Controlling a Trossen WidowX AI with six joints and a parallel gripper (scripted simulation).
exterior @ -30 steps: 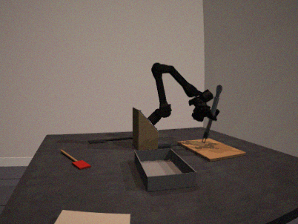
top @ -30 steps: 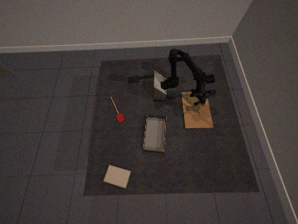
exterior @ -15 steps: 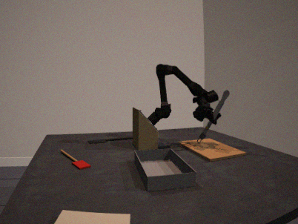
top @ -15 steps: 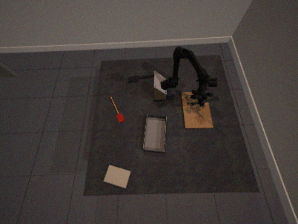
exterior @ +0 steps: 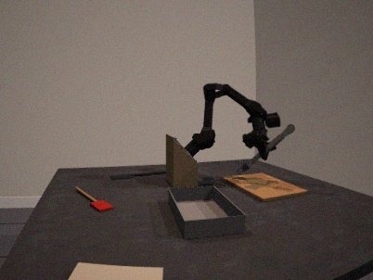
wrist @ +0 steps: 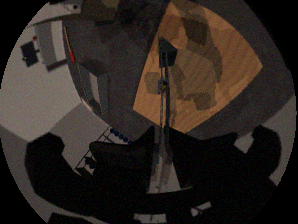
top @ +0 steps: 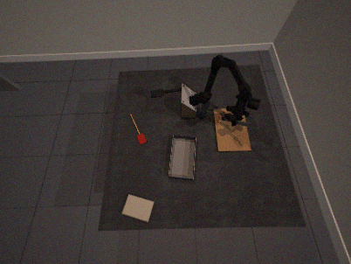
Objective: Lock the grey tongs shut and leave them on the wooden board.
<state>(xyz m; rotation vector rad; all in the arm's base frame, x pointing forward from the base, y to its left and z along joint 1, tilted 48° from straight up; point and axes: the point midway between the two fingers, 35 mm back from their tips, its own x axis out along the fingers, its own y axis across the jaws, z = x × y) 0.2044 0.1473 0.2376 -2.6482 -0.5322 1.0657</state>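
The grey tongs (exterior: 280,135) (top: 242,124) (wrist: 168,55) are off the roasting tin, held tilted in the air above the wooden board (top: 224,146) (exterior: 278,194) (wrist: 240,55). In the exterior view the rounded end is up at the right and the narrow end points down left, a little above the board's far edge. In the wrist view their two arms run close together, with a thin gap. My gripper (exterior: 265,150) (wrist: 158,128) is shut on them, pointing down. The lock inside the hinge is hidden. The roasting tin (top: 194,153) (exterior: 213,228) looks empty.
A slanted block (top: 188,111) (exterior: 183,162) stands beside the arm's base, with a black long-handled tool (top: 157,93) behind its left side. A red-bladed spatula (top: 141,139) (exterior: 102,205) lies at the left. A pale square slab (top: 138,208) (exterior: 116,273) lies at the front.
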